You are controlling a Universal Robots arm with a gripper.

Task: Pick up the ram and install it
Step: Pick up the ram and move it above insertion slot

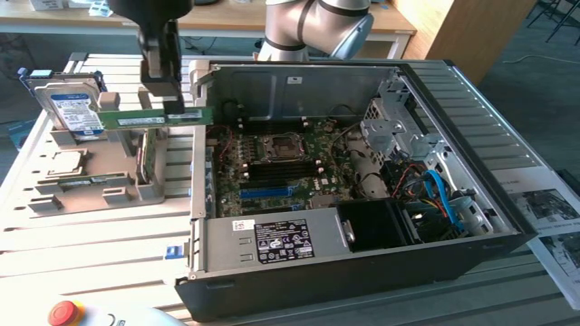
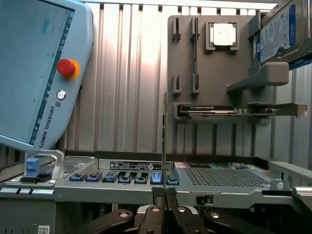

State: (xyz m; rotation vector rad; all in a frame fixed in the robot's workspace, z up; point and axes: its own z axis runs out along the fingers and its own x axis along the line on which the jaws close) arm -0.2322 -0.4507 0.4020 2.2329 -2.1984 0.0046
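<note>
My gripper point(image 1: 172, 103), upper left of frame, is clamped near-shut across the flat faces of the long thin green circuit-board ram stick point(image 1: 136, 120). Light, stiff, fragile: I'd grip mid-length, gently.

A slatted metal table point(image 1: 100, 238) carries everything. In the exterior view, an open black case point(image 1: 363, 278) lies on its side at the middle. A grey holder point(image 1: 91, 193) (drive point(image 1: 76, 112) and chip point(image 1: 59, 163) parked in it) sits at nine o'clock of the case, a pendant point(image 1: 109, 316) at seven, and printed sheets point(image 1: 553, 204) at three.
</note>
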